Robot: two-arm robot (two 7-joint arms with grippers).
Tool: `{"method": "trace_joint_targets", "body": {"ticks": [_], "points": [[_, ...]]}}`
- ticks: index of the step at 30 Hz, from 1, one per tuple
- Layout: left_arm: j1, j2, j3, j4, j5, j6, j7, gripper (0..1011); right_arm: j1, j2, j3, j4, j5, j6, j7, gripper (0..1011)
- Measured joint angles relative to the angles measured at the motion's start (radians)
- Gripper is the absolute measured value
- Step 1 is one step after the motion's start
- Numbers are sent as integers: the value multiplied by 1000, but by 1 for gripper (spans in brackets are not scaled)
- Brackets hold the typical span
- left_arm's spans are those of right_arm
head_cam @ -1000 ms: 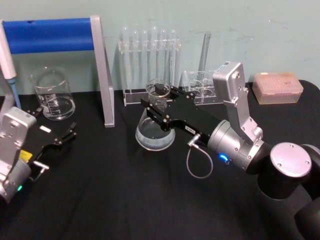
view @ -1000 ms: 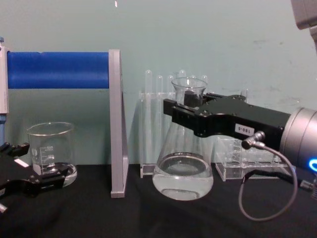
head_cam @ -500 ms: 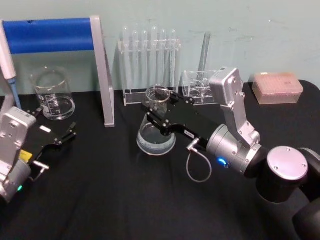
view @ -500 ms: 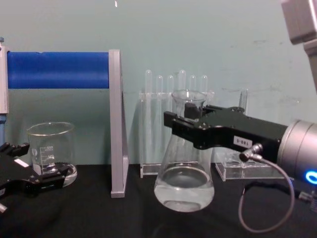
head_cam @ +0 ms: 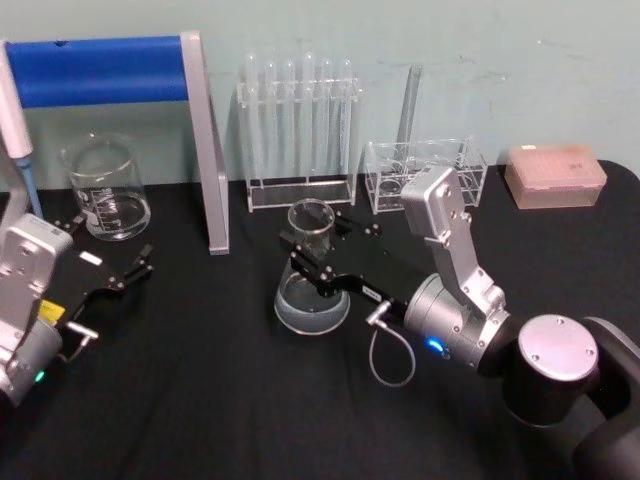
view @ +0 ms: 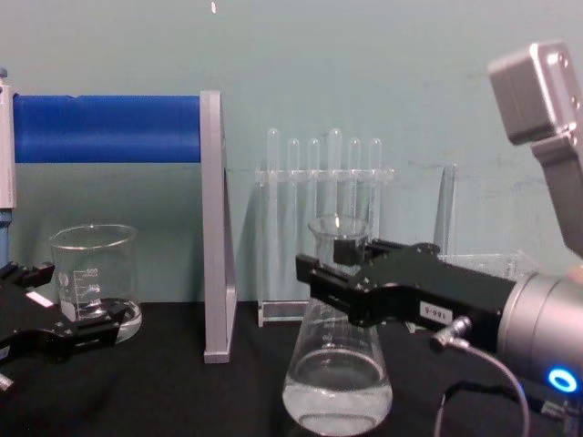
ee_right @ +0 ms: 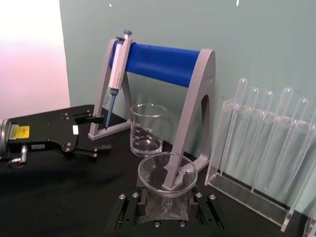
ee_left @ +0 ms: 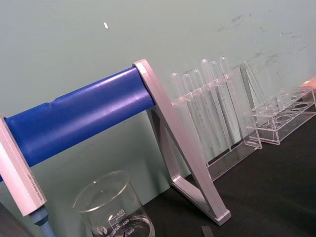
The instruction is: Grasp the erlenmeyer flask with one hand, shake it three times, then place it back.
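Note:
The erlenmeyer flask (head_cam: pixel 311 291) is clear glass with a little liquid in its wide base. It stands upright at the table's middle, its base (view: pixel 337 387) at or just above the black cloth. My right gripper (head_cam: pixel 308 252) reaches in from the right and is shut on the flask's neck, just under the flared rim (ee_right: pixel 167 174). From the chest view the right gripper (view: pixel 339 267) wraps the neck with its black fingers (ee_right: pixel 129 210) on either side. My left gripper (head_cam: pixel 112 248) rests open at the left, near the beaker, holding nothing.
A glass beaker (head_cam: pixel 105 190) stands back left under a blue-barred pipette stand (head_cam: pixel 100 70) with a pipette (head_cam: pixel 15 120) hanging on it. Behind the flask are a test tube rack (head_cam: pixel 300 130), a small acrylic rack (head_cam: pixel 425 175) and a pink tip box (head_cam: pixel 555 175).
The right gripper has carried the flask downward and nearer to me, away from the test tube rack. The left arm has stayed still.

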Motion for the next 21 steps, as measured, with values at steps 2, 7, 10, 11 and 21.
{"method": "trace_joint_targets", "body": {"ticks": [2, 7, 10, 11, 21], "points": [[0, 0, 0, 0, 0, 0, 0, 1001, -2, -2, -1, 5, -2, 0, 0, 450], [0, 0, 0, 0, 0, 0, 0, 1001, -7, -7, -2, 20, -8, 1, 0, 450], [0, 0, 0, 0, 0, 0, 0, 1001, -11, -11, -2, 26, -9, 2, -1, 450], [0, 0, 0, 0, 0, 0, 0, 1001, -12, -12, -2, 28, -9, 2, -1, 450], [0, 0, 0, 0, 0, 0, 0, 1001, -20, -19, 2, 38, -9, 13, -3, 450]]}}
